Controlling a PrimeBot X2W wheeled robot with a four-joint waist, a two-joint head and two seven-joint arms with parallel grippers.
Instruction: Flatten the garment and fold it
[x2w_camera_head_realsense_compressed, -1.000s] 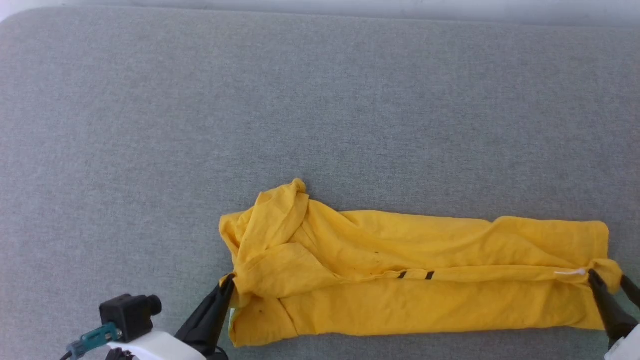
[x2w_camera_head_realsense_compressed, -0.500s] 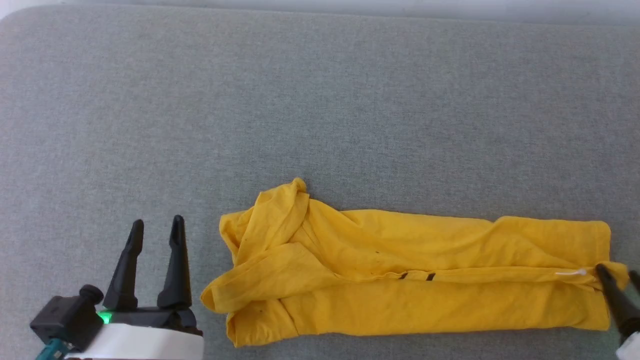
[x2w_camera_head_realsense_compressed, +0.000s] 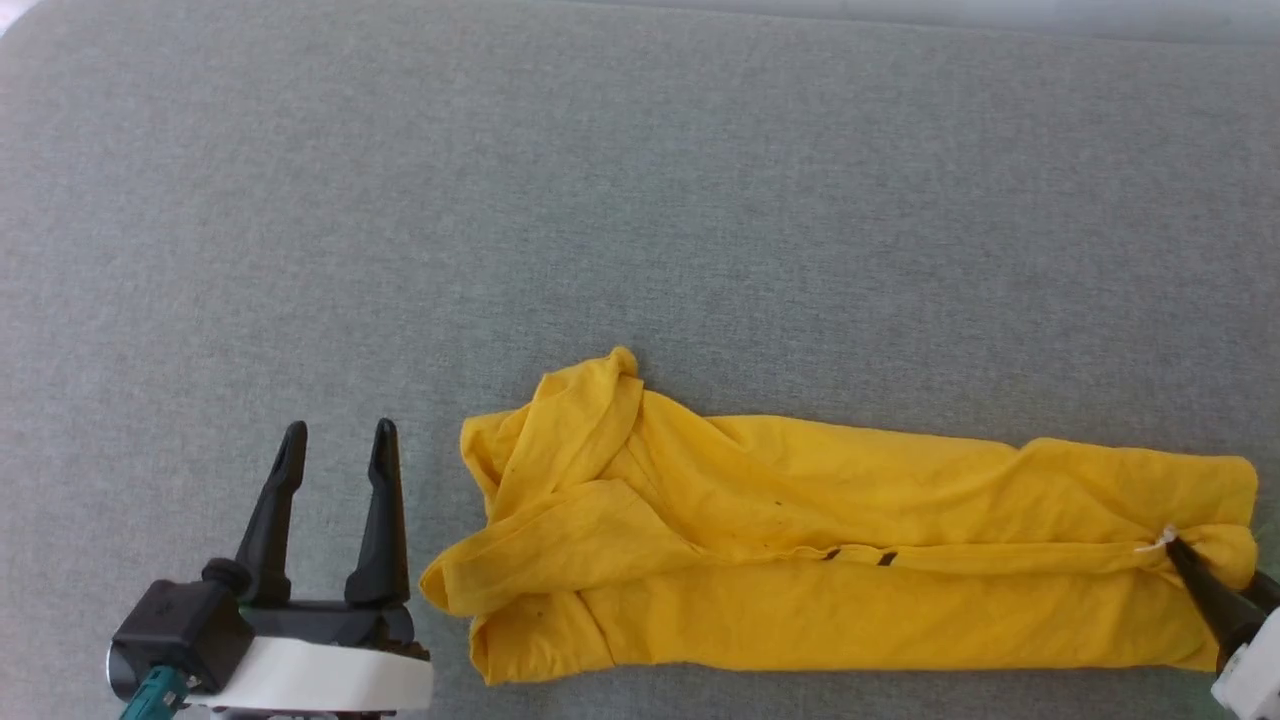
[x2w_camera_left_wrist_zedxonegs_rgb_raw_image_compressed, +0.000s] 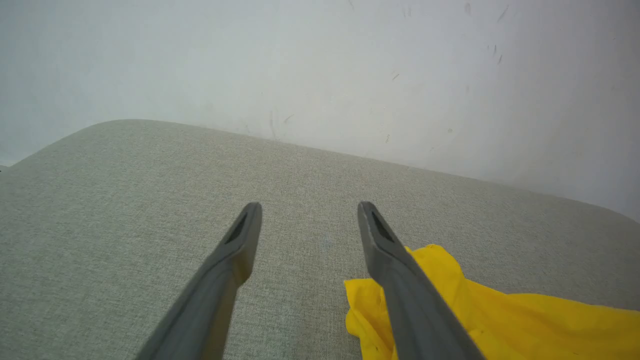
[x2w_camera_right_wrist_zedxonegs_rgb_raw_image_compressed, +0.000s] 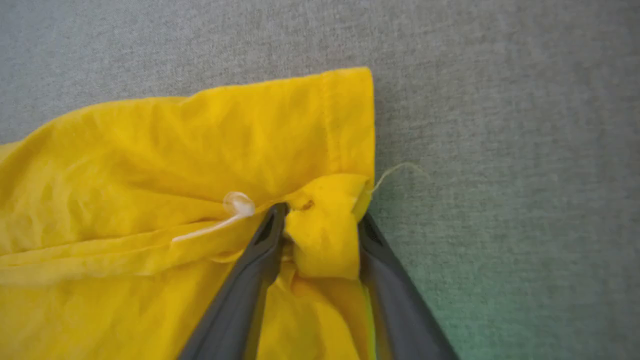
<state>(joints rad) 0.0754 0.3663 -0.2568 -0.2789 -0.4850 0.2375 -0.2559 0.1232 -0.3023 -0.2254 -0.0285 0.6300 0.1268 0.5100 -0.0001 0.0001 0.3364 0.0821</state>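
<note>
So the garment (x2w_camera_head_realsense_compressed: 800, 560) is a long yellow strip, folded lengthwise, lying across the lower right of the head view on the grey padded surface (x2w_camera_head_realsense_compressed: 600, 200) (its left end is pretty rumpled). At lower left the left tool (x2w_camera_head_realsense_compressed: 340, 430) has its fingers spread wide, holding nothing, just beside the cloth. The right tool (x2w_camera_right_wrist_zedxonegs_rgb_raw_image_compressed: 322, 215) straddles a bunched corner at the strip's right end. Whether it's clamped or loose, I can't tell.
</note>
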